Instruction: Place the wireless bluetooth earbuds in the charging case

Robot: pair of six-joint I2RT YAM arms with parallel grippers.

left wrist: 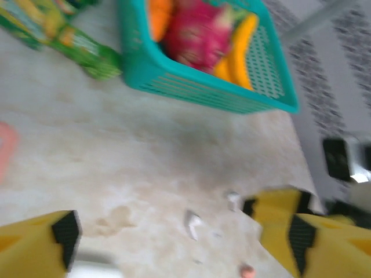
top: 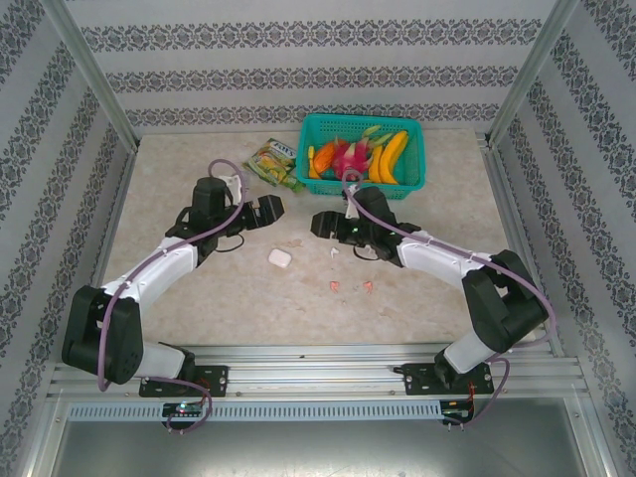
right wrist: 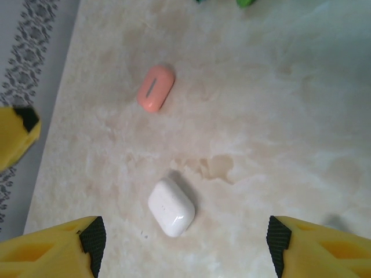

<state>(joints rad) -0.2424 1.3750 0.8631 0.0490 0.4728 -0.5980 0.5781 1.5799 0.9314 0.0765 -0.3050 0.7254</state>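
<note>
Clearly, white case [right wrist: 171, 207] lies near right end effector [right wrist: 185, 234].

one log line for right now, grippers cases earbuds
left gripper: open | right gripper: open, empty | white case: on table, free | pink case: on table, free | earbuds: loose on table

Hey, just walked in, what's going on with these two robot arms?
They're meant to put earbuds into a charging case, but nothing is held yet. The left fingers and right fingers both stand open above the table. The white case and pink case lie there looking closed, and the tiny earbuds are scattered loose nearby.
</note>
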